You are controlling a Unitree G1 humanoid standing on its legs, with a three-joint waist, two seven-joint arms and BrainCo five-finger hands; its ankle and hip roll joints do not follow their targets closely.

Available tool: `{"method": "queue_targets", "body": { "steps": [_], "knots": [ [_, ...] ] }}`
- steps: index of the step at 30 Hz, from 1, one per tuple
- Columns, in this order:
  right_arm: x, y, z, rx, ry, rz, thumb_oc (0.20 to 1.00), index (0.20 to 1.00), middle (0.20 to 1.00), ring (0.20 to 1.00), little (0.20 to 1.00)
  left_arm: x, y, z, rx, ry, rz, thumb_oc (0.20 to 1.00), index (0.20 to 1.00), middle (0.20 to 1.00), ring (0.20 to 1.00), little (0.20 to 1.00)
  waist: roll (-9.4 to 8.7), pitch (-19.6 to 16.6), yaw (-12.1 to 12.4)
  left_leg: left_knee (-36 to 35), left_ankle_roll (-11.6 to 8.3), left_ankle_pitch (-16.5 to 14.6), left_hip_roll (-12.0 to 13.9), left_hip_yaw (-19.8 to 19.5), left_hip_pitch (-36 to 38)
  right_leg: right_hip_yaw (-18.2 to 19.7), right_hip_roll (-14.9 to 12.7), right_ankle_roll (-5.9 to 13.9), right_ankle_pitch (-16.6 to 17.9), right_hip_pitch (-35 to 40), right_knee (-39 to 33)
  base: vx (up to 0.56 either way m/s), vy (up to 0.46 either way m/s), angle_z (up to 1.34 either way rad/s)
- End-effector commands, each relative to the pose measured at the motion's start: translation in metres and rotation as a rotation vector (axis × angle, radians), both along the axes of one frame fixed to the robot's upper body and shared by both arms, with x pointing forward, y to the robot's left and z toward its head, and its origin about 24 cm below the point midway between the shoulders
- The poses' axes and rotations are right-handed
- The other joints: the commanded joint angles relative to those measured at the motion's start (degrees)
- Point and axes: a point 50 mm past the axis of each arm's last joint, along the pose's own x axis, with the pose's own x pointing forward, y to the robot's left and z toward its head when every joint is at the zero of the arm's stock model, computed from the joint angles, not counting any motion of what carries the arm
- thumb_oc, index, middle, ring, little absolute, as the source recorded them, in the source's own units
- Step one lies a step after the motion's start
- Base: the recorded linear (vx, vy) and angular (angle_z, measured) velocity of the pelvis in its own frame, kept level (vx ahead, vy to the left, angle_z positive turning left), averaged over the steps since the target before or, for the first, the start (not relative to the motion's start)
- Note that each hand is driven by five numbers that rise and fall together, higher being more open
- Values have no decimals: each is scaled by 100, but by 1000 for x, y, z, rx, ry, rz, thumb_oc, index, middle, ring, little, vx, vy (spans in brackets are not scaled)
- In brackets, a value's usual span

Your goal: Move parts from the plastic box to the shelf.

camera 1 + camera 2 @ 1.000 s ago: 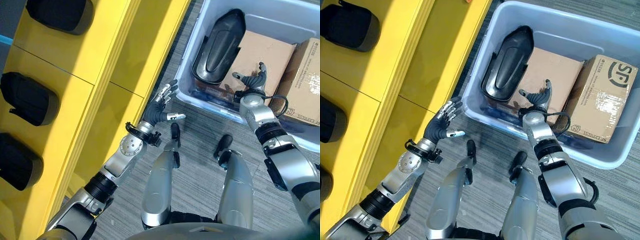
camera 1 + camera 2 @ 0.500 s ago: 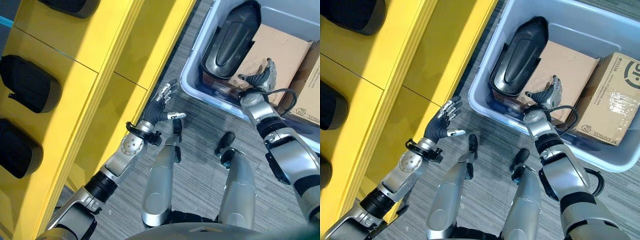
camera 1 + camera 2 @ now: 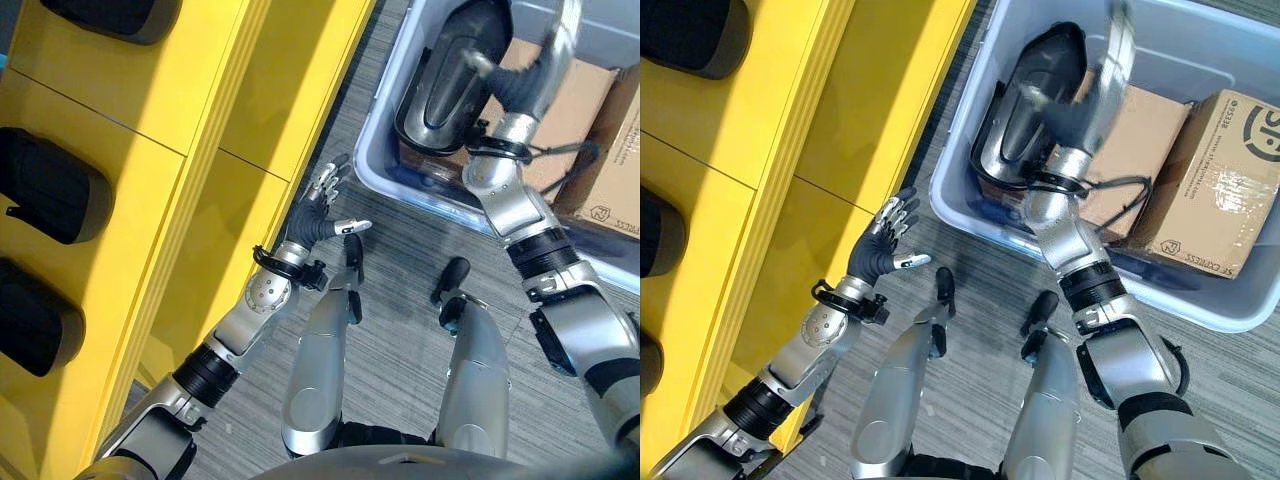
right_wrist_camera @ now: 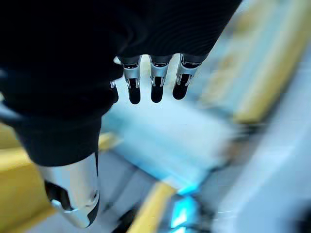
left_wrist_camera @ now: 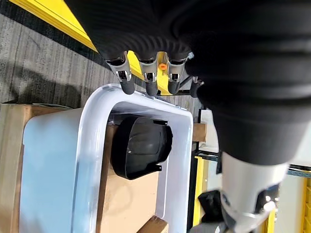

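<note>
My right hand (image 3: 1095,100) hangs released above the black part (image 3: 1025,115); a rushed grab could glance off.

a pale plastic box (image 3: 970,215) sits on grey carpet floor (image 3: 980,350) beside a yellow shelf (image 3: 150,130) (its compartments split by thin seams), where three black parts (image 3: 45,185) lie in a row.
</note>
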Motion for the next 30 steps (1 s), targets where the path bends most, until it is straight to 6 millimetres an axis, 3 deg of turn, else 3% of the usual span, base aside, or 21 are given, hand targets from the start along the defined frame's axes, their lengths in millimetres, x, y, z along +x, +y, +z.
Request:
{"method": "queue_targets", "body": {
  "steps": [1,3,5,8,14,18,22,25,27,30],
  "knots": [
    [13,-8,3,-235,45,-161,1000,1000,1000,1000,1000,-19,-4,11,-48,-99,-85,1000,1000,1000,1000,1000,122,-114,154,83,9,-576,-211,-130,-42,158,148,344,-446,400,214,5,-78,3],
    [20,-11,-3,-360,65,-243,1000,1000,1000,1000,1000,-19,-2,8,-39,-102,-92,1000,1000,1000,1000,1000,111,-114,205,107,13,-577,-200,-140,-69,116,141,352,-426,410,184,-4,-53,9],
    [33,-19,-3,-635,67,-416,1000,1000,1000,1000,1000,-20,5,5,-24,-106,-114,1000,1000,1000,1000,1000,97,-114,335,152,35,-582,-185,-190,-141,11,115,363,-406,415,171,-23,-84,9],
    [42,-24,-5,-772,122,-499,1000,1000,1000,1000,1000,-20,9,5,-1,-106,-122,1000,1000,1000,1000,1000,58,-114,442,163,49,-566,-168,-239,-211,-86,106,372,-383,402,191,-19,-92,6],
    [55,-60,-3,-534,301,-689,1000,1000,1000,1000,1000,-24,15,6,31,-114,-136,1000,1000,1000,1000,1000,4,-114,645,136,91,-544,-137,-340,-379,-241,96,357,-383,343,236,-13,-68,6],
    [60,-66,-9,-510,405,-691,1000,1000,1000,1000,1000,-24,14,8,32,-114,-141,1000,1000,1000,1000,1000,32,-114,684,163,94,-553,-159,-380,-454,-256,85,341,-412,284,293,-4,-16,11],
    [67,-85,-32,-465,747,-754,1000,1000,1000,1000,1000,-26,15,6,33,-108,-150,1000,1000,1000,1000,1000,63,-114,733,213,102,-557,-165,-411,-549,-263,56,307,-458,194,407,1,-10,2],
    [67,-105,-47,-315,974,-828,1000,1000,1000,1000,1000,-25,17,8,43,-102,-167,1000,1000,1000,1000,1000,82,-114,784,274,97,-565,-157,-444,-606,-271,28,284,-469,133,510,-2,-38,6],
    [66,-115,-63,-333,1164,-863,1000,1000,1000,1000,1000,-27,16,9,48,-102,-175,1000,1000,1000,1000,1000,74,-114,823,228,89,-547,-145,-457,-586,-307,30,283,-467,164,495,-7,-42,2],
    [66,-118,-72,-382,1276,-858,1000,1000,1000,1000,1000,-26,15,9,56,-99,-177,1000,1000,1000,1000,1000,63,-114,846,202,85,-519,-135,-463,-588,-325,20,288,-448,172,483,-1,-10,-1]
  ]
}}
